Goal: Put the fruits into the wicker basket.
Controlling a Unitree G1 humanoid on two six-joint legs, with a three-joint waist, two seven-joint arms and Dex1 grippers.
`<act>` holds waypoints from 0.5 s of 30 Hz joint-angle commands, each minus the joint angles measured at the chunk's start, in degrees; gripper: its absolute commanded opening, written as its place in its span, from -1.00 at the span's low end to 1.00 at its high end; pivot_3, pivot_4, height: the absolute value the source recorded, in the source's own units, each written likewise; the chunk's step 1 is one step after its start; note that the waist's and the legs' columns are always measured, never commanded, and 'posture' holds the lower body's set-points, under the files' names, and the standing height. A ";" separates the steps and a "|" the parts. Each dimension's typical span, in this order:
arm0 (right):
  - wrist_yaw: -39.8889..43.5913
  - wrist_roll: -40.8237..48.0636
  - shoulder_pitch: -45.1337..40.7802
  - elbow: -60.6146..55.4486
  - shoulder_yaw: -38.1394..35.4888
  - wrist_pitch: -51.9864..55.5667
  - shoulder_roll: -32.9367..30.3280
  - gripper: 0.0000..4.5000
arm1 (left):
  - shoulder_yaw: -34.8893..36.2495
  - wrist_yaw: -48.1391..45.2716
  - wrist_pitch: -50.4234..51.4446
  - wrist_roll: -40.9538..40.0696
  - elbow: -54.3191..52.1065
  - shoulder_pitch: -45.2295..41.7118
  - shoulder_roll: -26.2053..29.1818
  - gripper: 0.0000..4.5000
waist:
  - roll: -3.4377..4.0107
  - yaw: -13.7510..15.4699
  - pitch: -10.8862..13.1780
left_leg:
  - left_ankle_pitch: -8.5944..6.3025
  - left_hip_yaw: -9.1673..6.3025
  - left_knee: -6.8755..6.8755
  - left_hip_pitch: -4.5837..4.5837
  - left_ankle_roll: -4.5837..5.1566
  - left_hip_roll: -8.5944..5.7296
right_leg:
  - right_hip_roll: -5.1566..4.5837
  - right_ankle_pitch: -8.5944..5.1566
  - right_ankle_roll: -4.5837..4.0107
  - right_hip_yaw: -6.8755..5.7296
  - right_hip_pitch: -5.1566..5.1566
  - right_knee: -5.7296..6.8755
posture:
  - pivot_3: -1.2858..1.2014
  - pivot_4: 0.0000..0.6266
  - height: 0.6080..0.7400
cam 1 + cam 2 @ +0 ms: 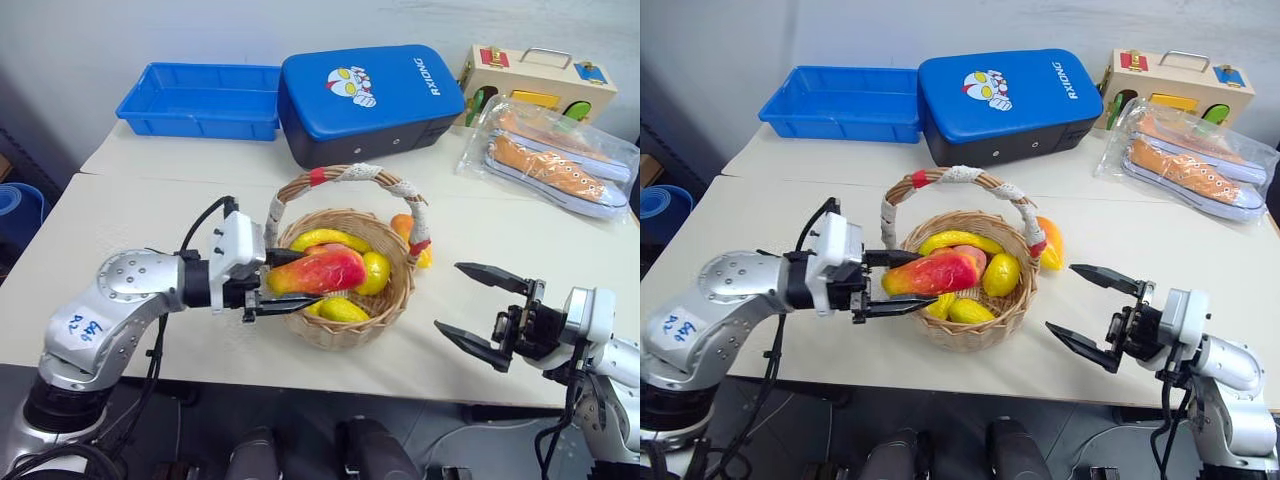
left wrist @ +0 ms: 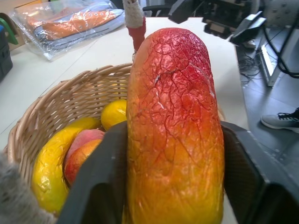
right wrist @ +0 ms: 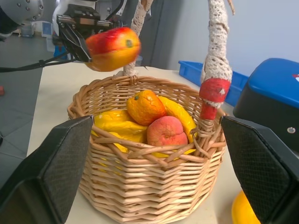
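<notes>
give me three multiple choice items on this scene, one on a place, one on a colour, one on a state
1. Where is the mango?
A. in the blue tray
B. between the left gripper's fingers, over the basket
C. on the table by the shoes

2. What colour is the tape on the basket handle?
A. red
B. green
C. black

3. How is the right gripper?
A. shut on a lemon
B. shut on nothing
C. open, holding nothing

Answers:
1 B: the left gripper has the mango between its fingers, above the fruits in the basket.
2 A: red bands show on the white-corded handle.
3 C: its two fingers stand wide apart beside the basket with nothing between them.
</notes>
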 commanded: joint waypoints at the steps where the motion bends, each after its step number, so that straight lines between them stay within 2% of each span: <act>1: -2.76 -0.09 1.35 -2.83 -2.63 0.38 -0.65 1.00 | 0.81 -1.46 -1.35 -0.05 -1.38 0.33 0.92 0.60 | 0.00 -0.03 0.00 | 0.00 0.00 0.00 0.00 -0.01 0.01 | 0.00 0.00 0.00 0.00 0.00 0.00 | 0.03 -0.52 1.00; 4: -6.03 -2.03 2.20 -0.90 -4.78 1.94 -2.19 1.00 | 3.80 -4.46 -2.93 -1.66 -0.67 2.05 2.29 0.97 | 0.01 -0.06 0.00 | 0.01 0.03 0.02 0.01 -0.01 -0.01 | -0.02 0.00 0.00 0.01 0.01 0.01 | 0.03 -0.52 1.00; 7: -9.70 -4.52 2.71 3.52 -8.53 1.30 -2.59 1.00 | 8.15 -9.81 -6.92 -2.44 0.39 5.72 4.51 0.97 | 0.00 -0.06 0.00 | 0.01 0.03 0.01 0.01 -0.01 0.00 | -0.02 0.00 -0.01 0.01 0.01 -0.02 | 0.03 -0.52 1.00; 10: -11.20 -8.43 3.63 9.96 -11.04 -0.02 -4.07 1.00 | 16.07 -15.40 -7.52 -6.74 0.61 10.90 7.62 0.97 | 0.01 -0.12 0.01 | 0.01 0.04 -0.02 0.01 -0.01 -0.01 | -0.03 -0.01 -0.03 0.01 0.01 -0.05 | 0.03 -0.52 1.00; 15: -5.58 -11.32 3.65 23.59 -11.84 -5.25 -6.85 1.00 | 28.21 -20.67 -9.65 -6.32 7.12 17.94 12.31 0.99 | 0.09 -0.40 0.04 | 0.01 0.06 -0.07 0.03 0.01 -0.01 | -0.04 -0.02 -0.04 0.00 0.03 -0.16 | 0.03 -0.52 1.00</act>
